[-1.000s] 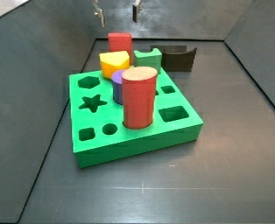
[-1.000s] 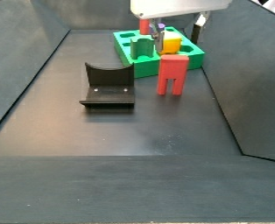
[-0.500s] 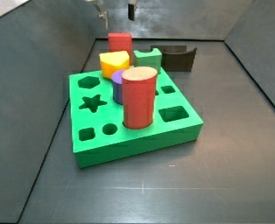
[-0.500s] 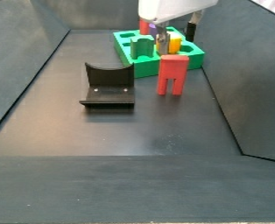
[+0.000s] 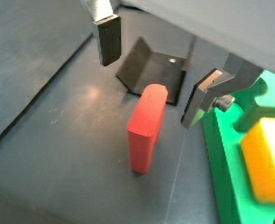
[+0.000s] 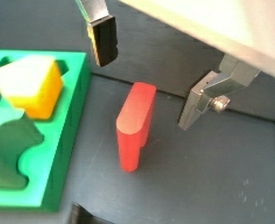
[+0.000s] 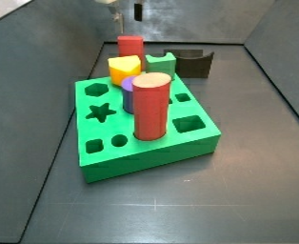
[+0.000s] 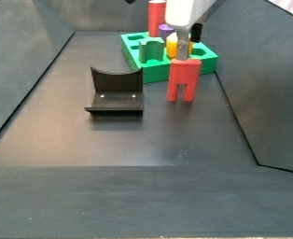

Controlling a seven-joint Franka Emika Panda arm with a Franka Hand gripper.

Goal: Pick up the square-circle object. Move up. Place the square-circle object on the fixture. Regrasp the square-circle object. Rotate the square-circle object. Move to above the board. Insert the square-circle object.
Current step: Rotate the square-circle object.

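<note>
The square-circle object, a plain red peg, stands upright on the floor beside the board in both side views (image 7: 129, 46) (image 8: 184, 79) and shows in both wrist views (image 5: 146, 129) (image 6: 131, 124). The green board (image 7: 190, 143) with cut-out holes carries a tall red cylinder (image 7: 151, 105). My gripper (image 5: 155, 66) (image 6: 150, 70) is open and empty, above the peg with one finger (image 5: 107, 39) on each side of it and not touching. Only its fingertips show at the upper edge of a side view (image 7: 126, 8).
The dark fixture (image 8: 114, 91) stands on the floor beside the peg, also seen in a wrist view (image 5: 158, 70). A yellow piece (image 7: 124, 67) and a small green notched block (image 7: 161, 63) sit at the board's far edge. Dark walls enclose the floor.
The gripper has turned above the peg, so its fingers look closer together in the side views. The peg and the other pieces have not moved.
</note>
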